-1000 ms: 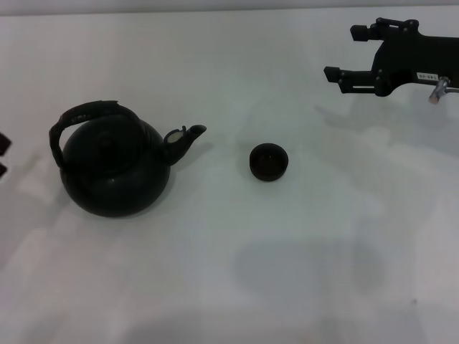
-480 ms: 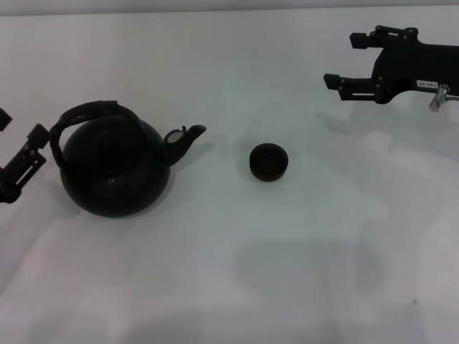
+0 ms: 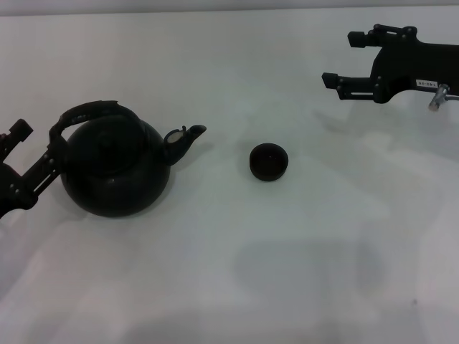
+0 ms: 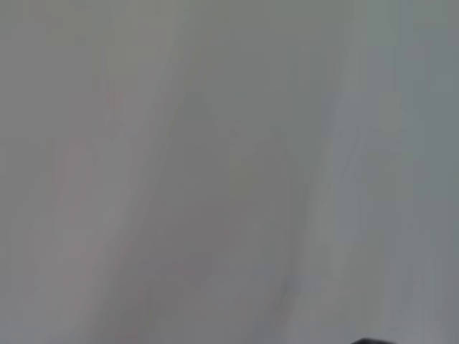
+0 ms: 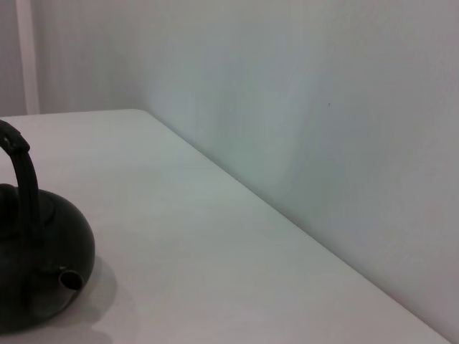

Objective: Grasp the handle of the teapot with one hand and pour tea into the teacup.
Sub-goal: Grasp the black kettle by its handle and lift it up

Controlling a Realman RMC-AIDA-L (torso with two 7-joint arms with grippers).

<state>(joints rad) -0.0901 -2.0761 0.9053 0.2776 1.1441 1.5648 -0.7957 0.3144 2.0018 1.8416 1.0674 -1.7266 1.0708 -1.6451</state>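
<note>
one teapot (image 3: 115, 168) with one handle (image 3: 90, 113), one teacup (image 3: 269, 161), two claws, left claw (image 3: 34, 147), right claw (image 3: 343, 59)

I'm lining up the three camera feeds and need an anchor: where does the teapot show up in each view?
Head view: the teapot sits left of centre on the white table, spout toward the teacup, the left gripper beside it.
Left wrist view: not identifiable; only a dark sliver at the lower edge.
Right wrist view: the teapot is at the lower left, partly cut off.
Shared landmark: the handle, arched over the pot in the head and right wrist views.
</note>
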